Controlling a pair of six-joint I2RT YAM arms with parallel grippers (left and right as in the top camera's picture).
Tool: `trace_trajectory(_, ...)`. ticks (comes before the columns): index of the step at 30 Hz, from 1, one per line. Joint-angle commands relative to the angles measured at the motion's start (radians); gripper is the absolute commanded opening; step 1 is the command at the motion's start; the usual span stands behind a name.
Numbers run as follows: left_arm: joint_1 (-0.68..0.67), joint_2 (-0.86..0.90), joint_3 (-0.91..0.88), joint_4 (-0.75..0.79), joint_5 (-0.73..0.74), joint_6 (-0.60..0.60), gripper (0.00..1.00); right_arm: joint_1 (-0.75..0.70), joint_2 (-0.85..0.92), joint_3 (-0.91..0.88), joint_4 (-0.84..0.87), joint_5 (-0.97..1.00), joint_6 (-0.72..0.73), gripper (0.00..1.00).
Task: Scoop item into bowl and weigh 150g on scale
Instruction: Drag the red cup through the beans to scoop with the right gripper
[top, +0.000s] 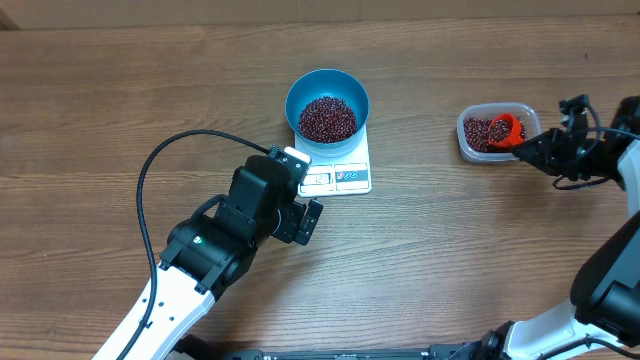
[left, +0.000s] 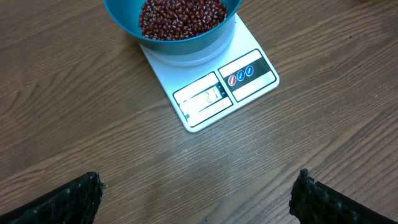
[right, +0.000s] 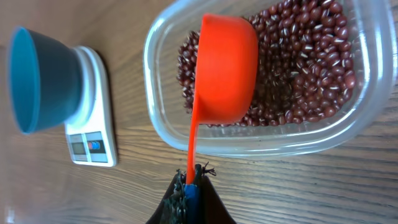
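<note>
Scanning from overhead, finds the bowl (top: 298, 98) seated on the scale (top: 345, 178) near the middle of the surface (top: 120, 90), with a heap of beans (top: 327, 119) already inside. Finds, well off to the right, a clear tub (top: 463, 140) with more beans and an orange scoop (top: 506, 129) at its right end, the handle pinched in the right claw (top: 528, 148). Places the left claw (top: 303, 192) just below the scale, spread wide, empty, touching nothing. Switching to the left wrist, shows the wide-apart fingers (left: 65, 200) at the bottom corners, bare wood between them, and the scale and the bowl's near half ahead. Shows digits in the display too, though too blurred to trust. Moving to the right wrist, shows the claw clamped shut on the thin handle and the scoop's cup turned back-side to the lens, low over the tub's beans. Cannot tell whether loaded. Puts bowl and scale small at far left. Reads the step as scooping from the tub for a further addition to the bowl. Next calls, most likely, for lifting the scoop level, carrying it leftward across the open surface without spilling, then tipping gently over the bowl in small amounts while checking the display against the target. Risks overshooting with one full dump.
</note>
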Motion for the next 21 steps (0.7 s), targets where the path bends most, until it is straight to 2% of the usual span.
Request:
trace_trajectory(1, 0.004, 0.003, 0.000, 0.004, 0.012, 0.018, 0.99, -0.026, 0.003, -0.006, -0.003, -0.119, -0.006, 0.04)
trace_trajectory(14, 0.004, 0.003, 0.000, 0.004, 0.012, 0.018, 1.00, -0.026, 0.003, -0.006, -0.010, -0.420, -0.006, 0.04)
trace_trajectory(21, 0.004, 0.003, 0.000, 0.004, 0.012, 0.018, 1.00, 0.027, 0.003, -0.006, -0.006, -0.555, -0.006, 0.04)
